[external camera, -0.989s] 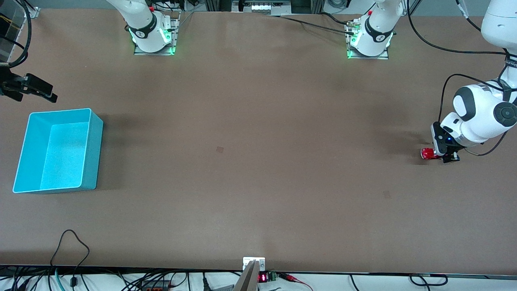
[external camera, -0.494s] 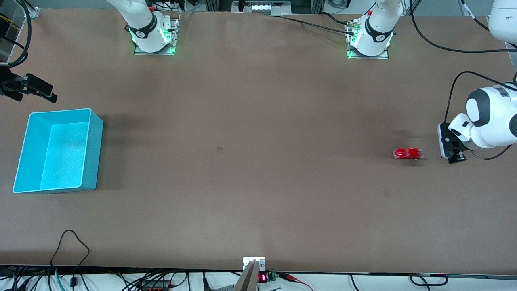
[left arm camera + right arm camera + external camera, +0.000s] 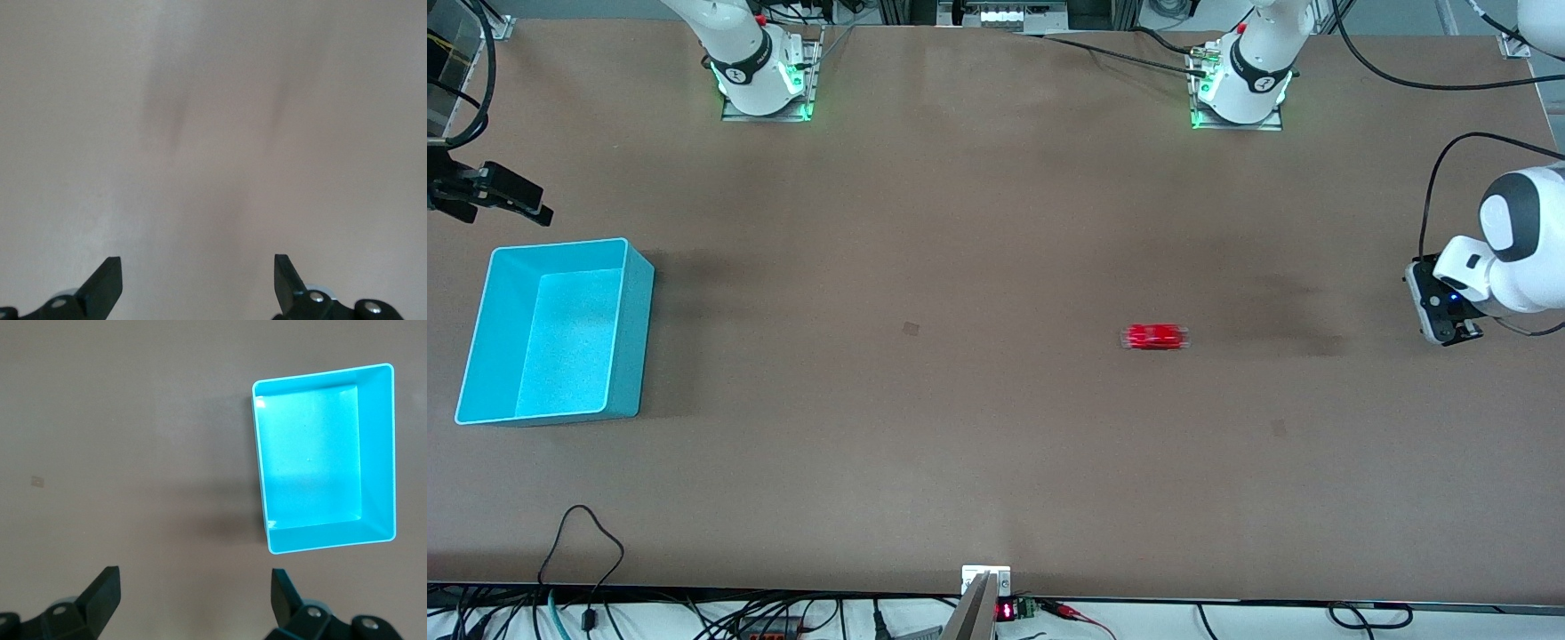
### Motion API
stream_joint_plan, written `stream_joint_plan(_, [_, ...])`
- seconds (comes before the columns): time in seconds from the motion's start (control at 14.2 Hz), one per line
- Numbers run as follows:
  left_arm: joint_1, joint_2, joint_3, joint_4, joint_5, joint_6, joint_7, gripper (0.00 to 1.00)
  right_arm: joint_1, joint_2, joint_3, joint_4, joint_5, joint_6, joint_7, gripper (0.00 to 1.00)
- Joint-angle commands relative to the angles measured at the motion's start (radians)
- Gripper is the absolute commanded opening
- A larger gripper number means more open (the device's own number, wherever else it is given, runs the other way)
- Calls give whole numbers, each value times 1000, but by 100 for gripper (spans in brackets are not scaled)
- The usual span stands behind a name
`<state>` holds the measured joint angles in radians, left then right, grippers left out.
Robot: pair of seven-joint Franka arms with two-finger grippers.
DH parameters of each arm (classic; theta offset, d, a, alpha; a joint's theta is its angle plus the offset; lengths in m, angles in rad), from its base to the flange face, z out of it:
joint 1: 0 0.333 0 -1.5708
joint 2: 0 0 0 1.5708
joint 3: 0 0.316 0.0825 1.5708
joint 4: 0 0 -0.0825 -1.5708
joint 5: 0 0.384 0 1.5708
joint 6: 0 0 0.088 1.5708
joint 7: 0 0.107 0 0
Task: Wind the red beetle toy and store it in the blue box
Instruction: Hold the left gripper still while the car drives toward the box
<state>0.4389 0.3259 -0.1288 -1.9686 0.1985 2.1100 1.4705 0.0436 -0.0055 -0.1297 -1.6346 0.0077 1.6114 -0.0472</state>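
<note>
The red beetle toy (image 3: 1156, 337) is on the bare table, streaked as if rolling, about midway between the table's middle and the left arm's end. It touches no gripper. My left gripper (image 3: 1458, 334) hangs open and empty over the table at the left arm's end; its wrist view (image 3: 197, 280) shows only bare table. The blue box (image 3: 630, 338) stands empty at the right arm's end. My right gripper (image 3: 525, 203) is open and empty, up in the air beside the box, which shows in its wrist view (image 3: 378, 453).
Both arm bases (image 3: 765, 76) (image 3: 1240, 84) stand along the table edge farthest from the front camera. Small marks (image 3: 911, 329) (image 3: 1279, 428) dot the tabletop. Cables (image 3: 583, 542) lie along the edge nearest the front camera.
The left gripper let go of the toy and drew back toward the left arm's end. The toy has run across the table toward the blue box. The right arm has not moved.
</note>
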Motion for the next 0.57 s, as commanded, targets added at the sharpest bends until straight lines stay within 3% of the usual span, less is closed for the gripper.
stream_joint_plan(0.0, [7, -41, -34, -6, 1, -41, -47, 100, -2, 4, 1, 9, -8, -1, -3, 100])
stream_joint_plan(0.49, [6, -76, -44, -6, 2, -103, -170, 100, -2, 4, 1, 9, -8, -2, -3, 100])
